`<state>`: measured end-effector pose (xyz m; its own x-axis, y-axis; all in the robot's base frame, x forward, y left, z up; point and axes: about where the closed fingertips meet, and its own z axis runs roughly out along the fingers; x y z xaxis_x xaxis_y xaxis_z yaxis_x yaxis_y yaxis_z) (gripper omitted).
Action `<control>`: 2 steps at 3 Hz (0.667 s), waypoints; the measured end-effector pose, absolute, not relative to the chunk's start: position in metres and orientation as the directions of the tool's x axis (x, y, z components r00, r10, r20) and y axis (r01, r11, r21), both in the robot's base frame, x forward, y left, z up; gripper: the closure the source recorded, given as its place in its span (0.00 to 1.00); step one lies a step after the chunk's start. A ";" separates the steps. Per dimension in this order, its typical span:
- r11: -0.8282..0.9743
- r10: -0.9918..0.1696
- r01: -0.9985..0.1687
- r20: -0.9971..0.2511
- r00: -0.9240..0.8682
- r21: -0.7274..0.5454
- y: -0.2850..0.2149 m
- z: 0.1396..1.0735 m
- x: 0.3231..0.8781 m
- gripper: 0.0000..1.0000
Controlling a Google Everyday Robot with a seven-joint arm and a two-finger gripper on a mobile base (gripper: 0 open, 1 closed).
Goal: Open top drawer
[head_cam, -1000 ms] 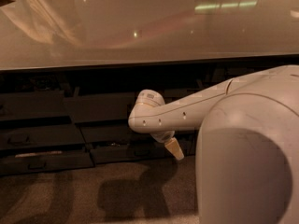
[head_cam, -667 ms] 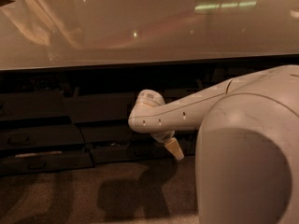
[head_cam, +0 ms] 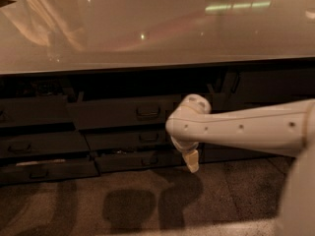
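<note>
Top drawer [head_cam: 110, 115] sat centre under the countertop [head_cam: 147, 33], its loop handle [head_cam: 147, 112] facing out. Gripper [head_cam: 191, 161] hung tip-down off the white arm [head_cam: 246, 129], right of and below that handle, clear of it. Couldn't tell its open/closed state.

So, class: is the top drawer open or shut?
Cannot tell for sure: the top drawer shows only its dark front, no pale inside. The claw hangs right of and below its loop handle, not touching.
</note>
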<state>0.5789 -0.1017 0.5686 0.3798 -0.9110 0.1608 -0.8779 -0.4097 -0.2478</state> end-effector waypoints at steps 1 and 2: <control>-0.362 -0.932 -0.887 0.080 0.354 -0.288 -0.122 0.568 0.570 0.00; -0.362 -0.932 -0.885 0.078 0.355 -0.294 -0.122 0.573 0.569 0.00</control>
